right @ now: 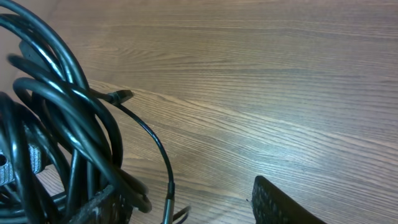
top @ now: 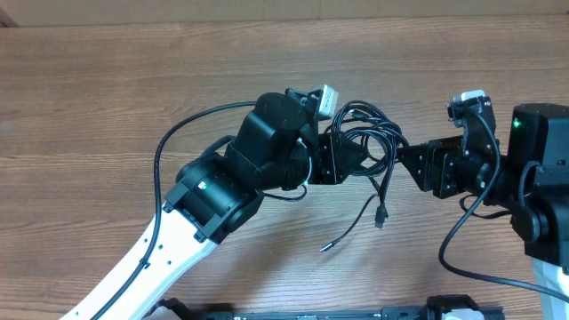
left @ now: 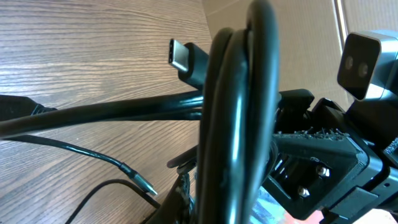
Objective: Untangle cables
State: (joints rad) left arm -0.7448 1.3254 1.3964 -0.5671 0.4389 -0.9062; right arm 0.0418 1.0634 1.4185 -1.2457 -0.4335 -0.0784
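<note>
Cables bunched between two robot arms at mid-table

The cables form a looped knot over the table, pinched in the clamped left gripper, which reaches in from 9 o'clock. The right gripper, jaws part-way apart with nothing between them, sits just at 3 o'clock of the knot, and its wrist view shows the loops crowding its 9 o'clock side. Two loose tails trail toward 6 o'clock: a plug end, nearer the right gripper and its likely next pick, and a thin tip.
</note>
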